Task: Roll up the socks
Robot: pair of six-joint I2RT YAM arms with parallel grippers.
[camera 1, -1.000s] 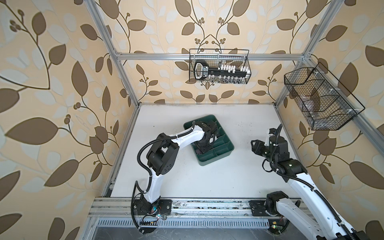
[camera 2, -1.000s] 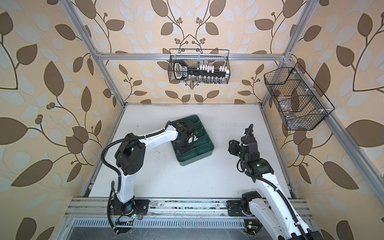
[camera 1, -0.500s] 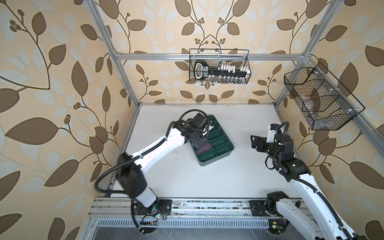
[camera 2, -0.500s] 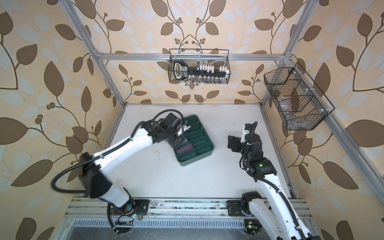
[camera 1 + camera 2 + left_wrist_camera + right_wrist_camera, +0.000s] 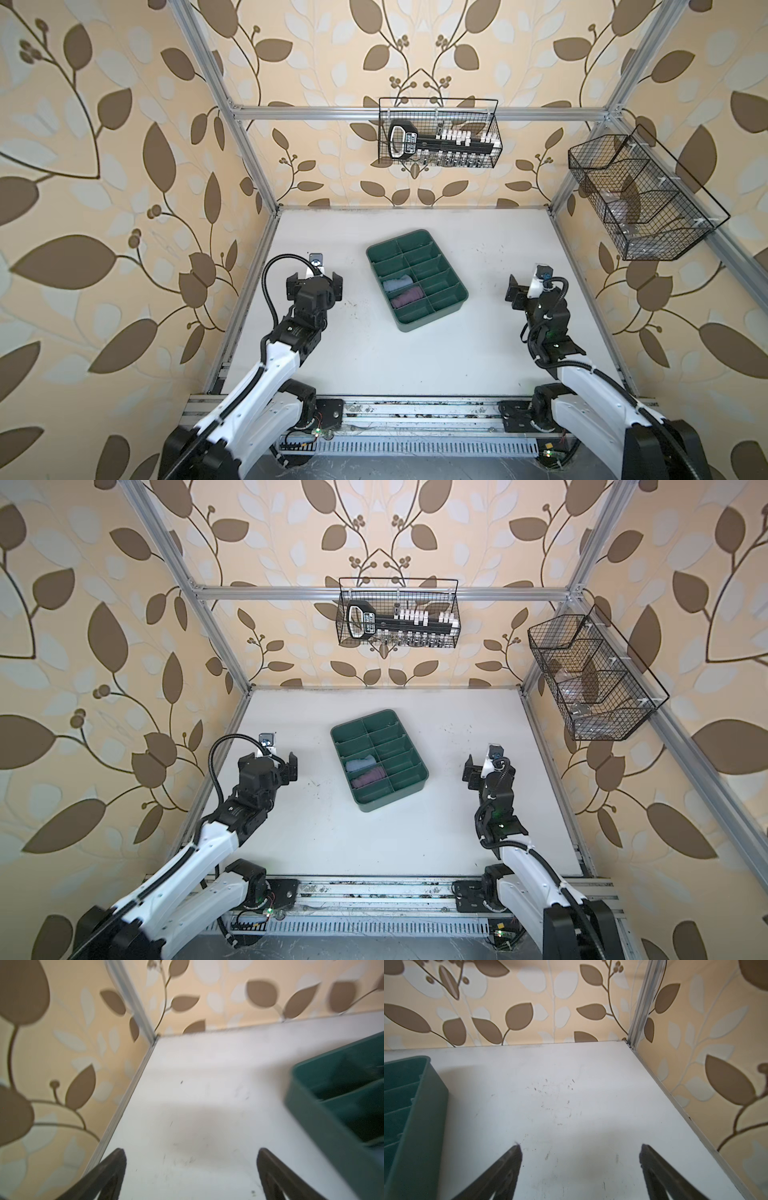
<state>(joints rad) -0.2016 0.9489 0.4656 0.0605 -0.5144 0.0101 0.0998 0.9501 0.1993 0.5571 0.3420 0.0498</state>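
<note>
The left gripper [image 5: 191, 1153] hung over the bare table [image 5: 415, 365], jaws wide apart and empty; the right gripper [image 5: 580, 1149] was likewise spread, holding nothing. Between them, clear of both, sat a green tray [image 5: 417, 327] with the light blue sock [image 5: 397, 284] and purple sock [image 5: 408, 298] bundled in adjoining compartments on the side nearer the left gripper.

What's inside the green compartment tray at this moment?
Two rolled socks sit in neighbouring compartments of the green tray: a light blue sock and, nearer the robot, a purple sock. Other compartments show only green floor. The rolls hide their toes, cuffs and the floor beneath.
</note>
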